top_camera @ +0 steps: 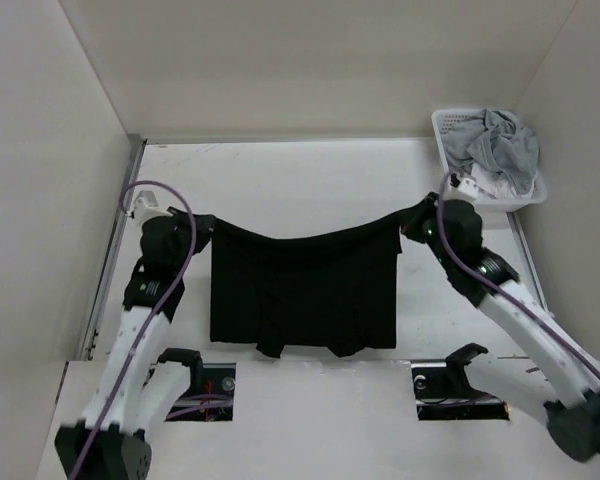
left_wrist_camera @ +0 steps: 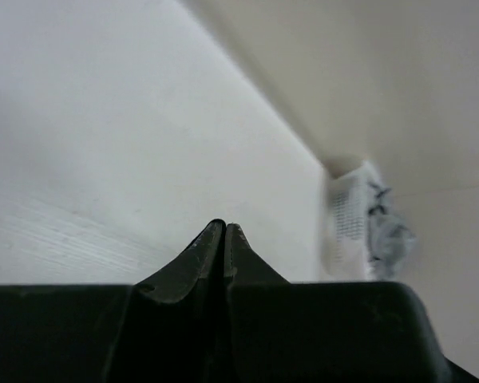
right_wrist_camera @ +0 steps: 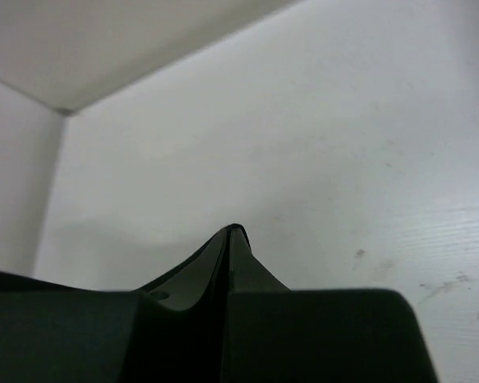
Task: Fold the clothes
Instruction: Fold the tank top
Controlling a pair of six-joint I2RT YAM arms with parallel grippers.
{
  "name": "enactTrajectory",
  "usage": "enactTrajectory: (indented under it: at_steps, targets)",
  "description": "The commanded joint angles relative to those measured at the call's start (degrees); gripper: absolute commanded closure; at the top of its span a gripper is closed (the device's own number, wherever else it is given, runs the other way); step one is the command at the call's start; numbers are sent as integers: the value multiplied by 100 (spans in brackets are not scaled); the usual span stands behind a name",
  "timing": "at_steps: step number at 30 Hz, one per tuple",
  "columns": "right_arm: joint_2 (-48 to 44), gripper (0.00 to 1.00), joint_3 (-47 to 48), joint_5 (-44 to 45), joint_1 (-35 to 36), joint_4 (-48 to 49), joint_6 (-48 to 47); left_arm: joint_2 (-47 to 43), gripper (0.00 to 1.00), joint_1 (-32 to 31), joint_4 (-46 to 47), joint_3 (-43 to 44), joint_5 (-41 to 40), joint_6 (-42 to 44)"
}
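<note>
The clothes (top_camera: 302,290), a plain black shirt-like garment, hang spread between the two arms over the middle of the table, and the top edge sags in a curve. At the garment's upper left corner my left gripper (top_camera: 202,226) is shut on the fabric. The upper right corner is pinched the same way by my right gripper (top_camera: 408,222). The lower hem and two sleeve tips hang in the air toward the table's front edge. In the left wrist view the left gripper (left_wrist_camera: 225,227) shows its jaws pressed together. The right gripper (right_wrist_camera: 234,230) also has its jaws together in the right wrist view. Neither wrist view shows the cloth clearly.
A white basket (top_camera: 446,124) stands at the back right corner with a light grey garment (top_camera: 502,145) heaped in it; the basket (left_wrist_camera: 345,227) also shows blurred in the left wrist view. White walls enclose the table on three sides.
</note>
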Motion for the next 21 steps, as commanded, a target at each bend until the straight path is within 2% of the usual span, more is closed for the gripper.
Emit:
enactTrajectory:
  at_steps: [1,3,6,10,14,21]
  targets:
    - [1355,98,-228,-2033,-1120,1683,301,1335,99,155,1246,-211,-185,8]
    - [2559,98,183,-2474,-1455,2159,380,2504,99,182,1853,86,-256,-71]
    - [3958,98,1096,-2791,-1763,2284,398,3833,99,217,2172,920,-159,-124]
    - [4902,98,1898,-3056,-2098,2206,460,4452,99,270,2189,1590,-1,-195]
    - [4456,98,1295,-3056,-2151,2389,486,4005,99,244,2321,1074,-54,-221]
    - [2769,98,-761,-2889,-2090,2944,811,2249,99,340,2497,-885,139,-415]
